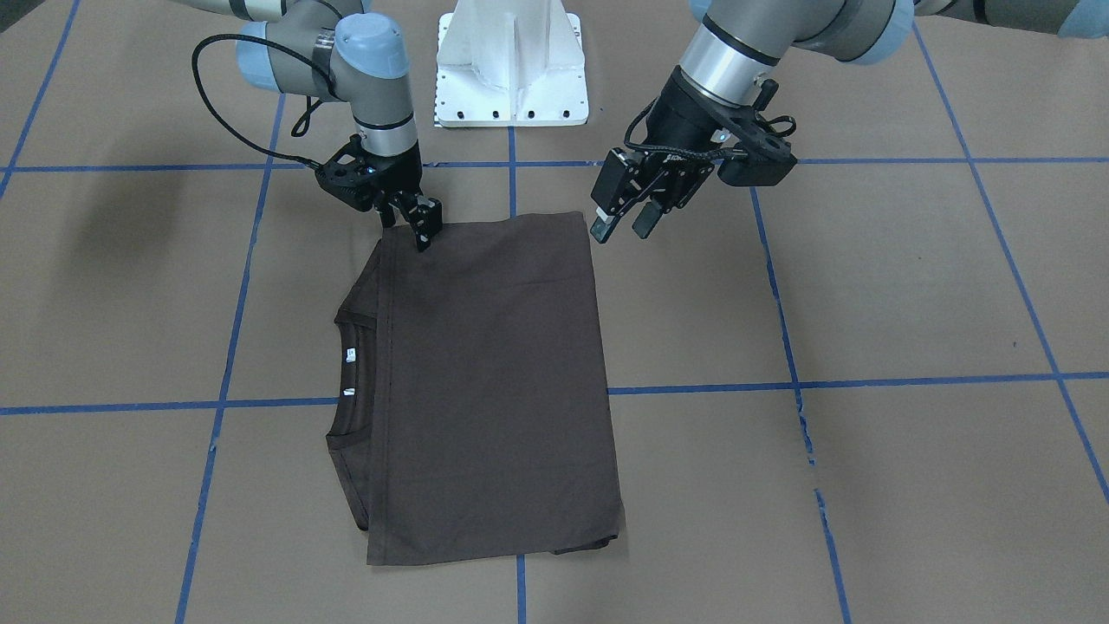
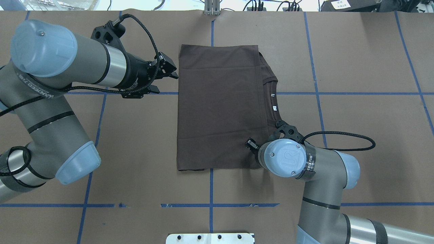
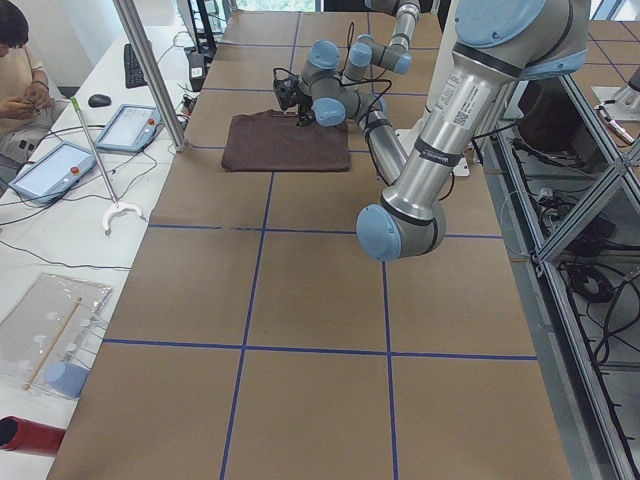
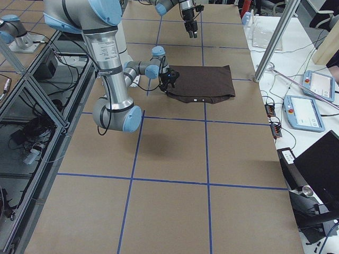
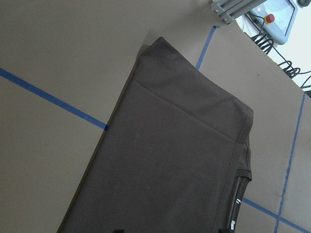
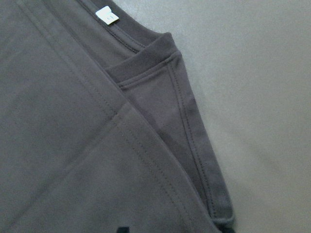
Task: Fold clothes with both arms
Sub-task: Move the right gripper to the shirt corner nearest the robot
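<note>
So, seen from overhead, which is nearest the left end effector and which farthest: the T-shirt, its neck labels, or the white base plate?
From the left end effector:
1. T-shirt: right beside it, its edge just past the fingertips.
2. Neck labels: across the shirt, at the collar.
3. Base plate: at the view's bottom edge.

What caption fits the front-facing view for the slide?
Folded brown T-shirt on the table; right end effector at one robot-side corner, left end effector open beside the other.
</note>
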You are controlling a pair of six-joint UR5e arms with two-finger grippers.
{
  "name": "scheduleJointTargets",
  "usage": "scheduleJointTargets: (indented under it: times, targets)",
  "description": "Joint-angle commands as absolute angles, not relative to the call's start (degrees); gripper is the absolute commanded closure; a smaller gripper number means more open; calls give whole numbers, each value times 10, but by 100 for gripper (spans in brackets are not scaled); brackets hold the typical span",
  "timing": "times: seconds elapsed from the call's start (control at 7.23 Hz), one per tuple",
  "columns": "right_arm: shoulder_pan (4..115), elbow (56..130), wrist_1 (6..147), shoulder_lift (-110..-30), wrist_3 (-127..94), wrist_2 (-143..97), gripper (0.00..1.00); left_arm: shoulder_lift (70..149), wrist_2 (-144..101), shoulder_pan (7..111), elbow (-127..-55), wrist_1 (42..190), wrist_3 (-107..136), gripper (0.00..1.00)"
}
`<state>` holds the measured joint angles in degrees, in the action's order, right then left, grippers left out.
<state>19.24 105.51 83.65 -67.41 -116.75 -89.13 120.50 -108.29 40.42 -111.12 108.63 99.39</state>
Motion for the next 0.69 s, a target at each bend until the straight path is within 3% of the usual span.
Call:
scheduleJointTargets:
  times: [0.0,0.28,0.55]
  targets:
    - [196,1054,839,-678,-1168,-891,57,1205,-1083,403,-1111,1085,994,29]
    - [194,1053,840,-681,-1169,-889,55,1204,-1083,403,-1111,1086,993,29]
    - [192,1052,842,-681,-1168,-890,45,1201,-1084,403,-1111,1086,993,29]
